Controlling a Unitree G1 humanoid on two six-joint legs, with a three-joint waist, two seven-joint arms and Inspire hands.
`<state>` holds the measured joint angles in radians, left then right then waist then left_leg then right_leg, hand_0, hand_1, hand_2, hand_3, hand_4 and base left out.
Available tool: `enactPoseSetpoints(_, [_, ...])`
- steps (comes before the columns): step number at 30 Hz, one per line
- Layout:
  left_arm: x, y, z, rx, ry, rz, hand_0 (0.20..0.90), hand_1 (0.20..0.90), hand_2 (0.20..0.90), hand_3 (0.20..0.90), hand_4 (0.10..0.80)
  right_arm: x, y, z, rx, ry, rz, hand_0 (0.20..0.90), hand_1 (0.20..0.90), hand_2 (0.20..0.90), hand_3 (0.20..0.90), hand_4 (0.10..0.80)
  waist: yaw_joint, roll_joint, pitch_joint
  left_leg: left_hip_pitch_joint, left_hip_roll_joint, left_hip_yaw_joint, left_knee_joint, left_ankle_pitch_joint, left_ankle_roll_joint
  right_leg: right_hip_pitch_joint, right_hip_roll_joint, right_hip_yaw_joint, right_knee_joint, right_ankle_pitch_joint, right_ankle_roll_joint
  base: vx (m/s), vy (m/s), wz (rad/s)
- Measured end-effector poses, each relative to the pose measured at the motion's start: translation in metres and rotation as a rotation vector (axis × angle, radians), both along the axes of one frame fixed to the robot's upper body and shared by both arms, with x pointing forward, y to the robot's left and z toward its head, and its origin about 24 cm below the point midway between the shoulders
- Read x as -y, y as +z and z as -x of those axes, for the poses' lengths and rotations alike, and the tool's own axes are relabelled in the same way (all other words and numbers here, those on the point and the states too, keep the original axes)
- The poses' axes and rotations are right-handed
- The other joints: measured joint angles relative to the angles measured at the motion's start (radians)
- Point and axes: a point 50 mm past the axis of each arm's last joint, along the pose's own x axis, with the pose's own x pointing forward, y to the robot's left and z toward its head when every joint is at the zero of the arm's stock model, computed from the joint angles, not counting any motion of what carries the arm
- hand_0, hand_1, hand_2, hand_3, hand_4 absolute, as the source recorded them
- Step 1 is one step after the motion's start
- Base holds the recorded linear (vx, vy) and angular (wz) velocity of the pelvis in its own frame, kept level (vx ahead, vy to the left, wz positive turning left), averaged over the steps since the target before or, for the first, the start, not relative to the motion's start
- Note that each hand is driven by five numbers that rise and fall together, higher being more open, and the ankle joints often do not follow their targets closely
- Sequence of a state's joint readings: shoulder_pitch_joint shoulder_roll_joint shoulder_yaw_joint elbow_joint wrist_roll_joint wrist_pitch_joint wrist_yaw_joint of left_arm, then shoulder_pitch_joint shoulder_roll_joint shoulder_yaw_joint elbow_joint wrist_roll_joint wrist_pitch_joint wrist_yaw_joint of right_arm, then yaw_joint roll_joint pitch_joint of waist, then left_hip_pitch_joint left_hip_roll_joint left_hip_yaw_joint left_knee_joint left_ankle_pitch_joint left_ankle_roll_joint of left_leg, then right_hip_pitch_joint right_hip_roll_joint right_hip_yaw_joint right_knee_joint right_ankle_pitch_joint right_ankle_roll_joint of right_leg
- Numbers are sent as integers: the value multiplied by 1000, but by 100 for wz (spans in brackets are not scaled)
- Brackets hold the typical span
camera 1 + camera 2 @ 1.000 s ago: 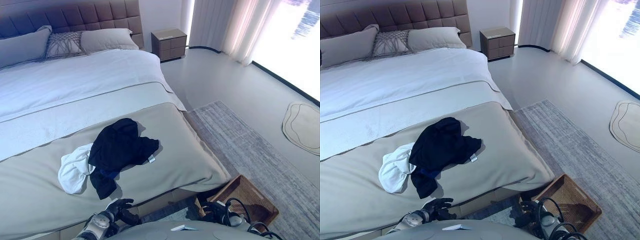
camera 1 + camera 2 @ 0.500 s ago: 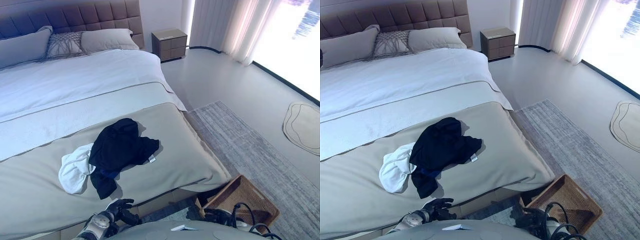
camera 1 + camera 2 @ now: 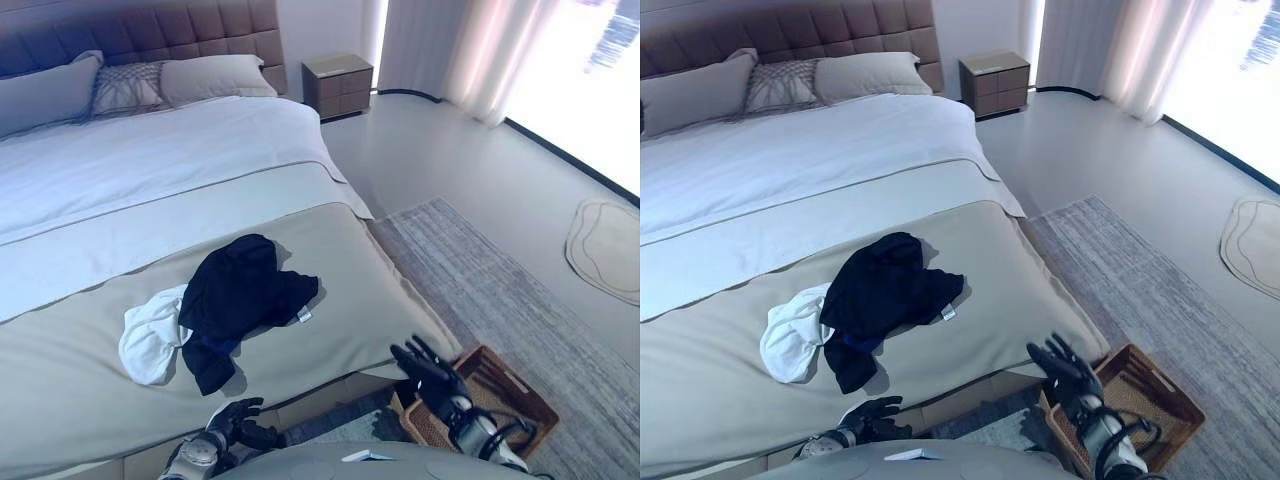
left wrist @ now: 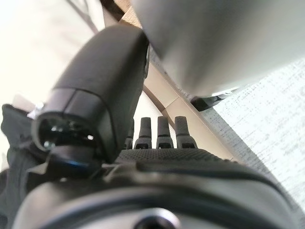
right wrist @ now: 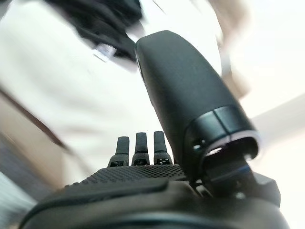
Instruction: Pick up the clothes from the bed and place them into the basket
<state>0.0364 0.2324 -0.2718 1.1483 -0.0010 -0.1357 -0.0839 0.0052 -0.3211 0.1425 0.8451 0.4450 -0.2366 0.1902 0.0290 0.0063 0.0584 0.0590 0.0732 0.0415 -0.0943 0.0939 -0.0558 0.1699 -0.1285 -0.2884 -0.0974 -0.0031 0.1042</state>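
A black garment (image 3: 240, 295) lies crumpled on the beige bed cover, partly over a white garment (image 3: 150, 337) at its left. A brown wicker basket (image 3: 510, 394) stands on the rug by the bed's near right corner. My right hand (image 3: 428, 369) is raised in front of the bed's corner, above the basket's near edge, fingers spread and empty. My left hand (image 3: 238, 420) hangs low below the bed's near edge, fingers relaxed and holding nothing. Both wrist views show straight fingers (image 4: 159, 131), and the black garment (image 5: 95, 19) lies beyond the right hand.
The bed (image 3: 330, 270) fills the left and middle, with pillows (image 3: 210, 78) and a padded headboard at the far end. A nightstand (image 3: 337, 85) stands beside it. A grey rug (image 3: 500, 290) covers the floor to the right, a small pale mat (image 3: 605, 250) farther right.
My right hand has lifted from low beside the basket up to the bed's corner. The left hand has barely moved. The clothes lie as before.
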Motion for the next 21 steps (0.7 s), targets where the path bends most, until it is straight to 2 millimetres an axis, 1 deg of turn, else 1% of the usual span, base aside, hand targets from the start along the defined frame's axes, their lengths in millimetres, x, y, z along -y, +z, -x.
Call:
enactPoseSetpoints(1, [1,1,-2,10,-5,2,900,900,900,900,800,1,15,-18,59,102,139,900,900,900,900,800,13,-2,2,-5,-6,-16,0,7,1,0,-4,-17,0,1,-2,59,114,38])
enactPoseSetpoints(2, [1,2,-5,24,-9,4,900,900,900,900,800,0,27,-31,111,161,225,900,900,900,900,800,21,-7,8,-9,-9,-28,1,11,-3,2,-4,-28,2,1,-2,43,117,45])
enactPoseSetpoints(3, [0,3,-6,28,-7,1,900,900,900,900,800,-3,42,-48,167,226,352,900,900,900,900,800,40,-10,14,-14,-13,-46,1,16,-5,8,-6,-45,5,2,-2,24,120,47])
enactPoseSetpoints(4, [-2,5,-9,43,-6,0,900,900,900,900,800,-7,57,-66,218,306,484,900,900,900,900,800,54,-18,21,-20,-19,-63,4,24,0,13,-9,-60,5,2,-2,25,122,42])
enactPoseSetpoints(5, [-2,5,-10,51,-4,0,900,900,900,900,800,-10,65,-77,240,338,547,900,900,900,900,800,68,-28,27,-30,-22,-69,3,25,0,13,-12,-77,5,1,-1,13,143,40])
enactPoseSetpoints(6, [-3,7,-14,67,0,2,900,900,900,900,800,-13,81,-94,282,386,655,900,900,900,900,800,89,-29,37,-34,-28,-80,6,29,0,13,-15,-83,6,1,-1,4,118,34])
enactPoseSetpoints(7, [-2,9,-19,92,4,5,900,900,900,900,800,-16,97,-113,321,434,794,900,900,900,900,800,116,-33,50,-50,-35,-93,6,33,4,9,-20,-102,8,1,-1,-3,106,41])
enactPoseSetpoints(8, [-1,10,-23,105,0,7,900,900,900,900,800,-15,106,-121,341,443,852,900,900,900,900,800,115,-38,57,-54,-39,-107,6,38,2,9,-21,-108,9,1,-1,-17,80,59])
enactPoseSetpoints(9, [-2,13,-30,129,7,10,900,900,900,900,800,-18,124,-136,391,436,936,900,900,900,900,800,144,-42,80,-68,-49,-134,7,45,3,9,-27,-136,18,0,1,-44,66,66])
enactPoseSetpoints(10, [-2,15,-37,148,15,15,900,900,900,900,800,-21,139,-148,438,430,995,900,900,900,900,800,171,-45,104,-86,-59,-152,14,47,6,7,-35,-152,31,-6,9,-102,58,70])
enactPoseSetpoints(11, [-2,19,-46,175,11,17,900,900,900,900,800,-24,152,-159,472,427,1067,900,900,900,900,800,185,-52,119,-123,-68,-171,44,43,7,-15,-43,-170,54,-15,20,-174,59,60])
enactPoseSetpoints(13, [-2,27,-67,227,-4,15,900,900,900,900,800,-27,183,-180,540,372,1137,900,900,900,900,800,216,-58,158,-198,-76,-202,92,41,7,-76,-54,-196,105,-28,20,-169,50,51])
enactPoseSetpoints(14, [-3,33,-81,260,-10,16,900,900,900,900,800,-28,202,-191,576,325,1165,900,900,900,900,800,233,-56,197,-228,-79,-216,113,39,6,-97,-57,-198,134,-31,20,-119,23,46])
enactPoseSetpoints(15, [-3,40,-93,305,-2,26,900,900,900,900,800,-29,219,-201,594,283,1197,900,900,900,900,800,261,-62,226,-274,-88,-231,144,31,3,-138,-69,-202,177,-57,16,-91,6,38])
enactPoseSetpoints(16, [-3,43,-99,325,1,32,900,900,900,900,800,-29,228,-206,605,262,1214,900,900,900,900,800,275,-62,240,-301,-90,-237,161,30,4,-162,-73,-207,196,-61,13,-118,27,30])
enactPoseSetpoints(17, [-2,49,-109,354,6,32,900,900,900,900,800,-28,244,-213,621,221,1233,900,900,900,900,800,295,-64,273,-325,-93,-242,179,27,7,-185,-79,-210,219,-66,11,-78,7,17])
enactPoseSetpoints(18, [-3,51,-113,363,6,25,900,900,900,900,800,-29,250,-215,630,207,1238,900,900,900,900,800,311,-65,292,-333,-96,-245,183,29,6,-188,-81,-212,225,-66,11,-85,3,20])
enactPoseSetpoints(19, [-8,53,-116,375,13,4,900,900,900,900,800,-32,259,-221,639,196,1263,900,900,900,900,800,332,-68,320,-363,-103,-253,213,22,3,-206,-88,-218,241,-70,14,-43,-13,27])
enactPoseSetpoints(20, [-15,55,-117,378,21,-18,900,900,900,900,800,-32,268,-225,631,180,1278,900,900,900,900,800,339,-70,347,-383,-109,-267,232,14,0,-210,-88,-221,241,-71,14,-32,-14,32])
enactPoseSetpoints(21, [-19,55,-115,373,24,-30,900,900,900,900,800,-30,271,-226,623,164,1283,900,900,900,900,800,353,-73,361,-395,-111,-274,236,11,-4,-214,-88,-221,241,-71,14,-23,-21,33])
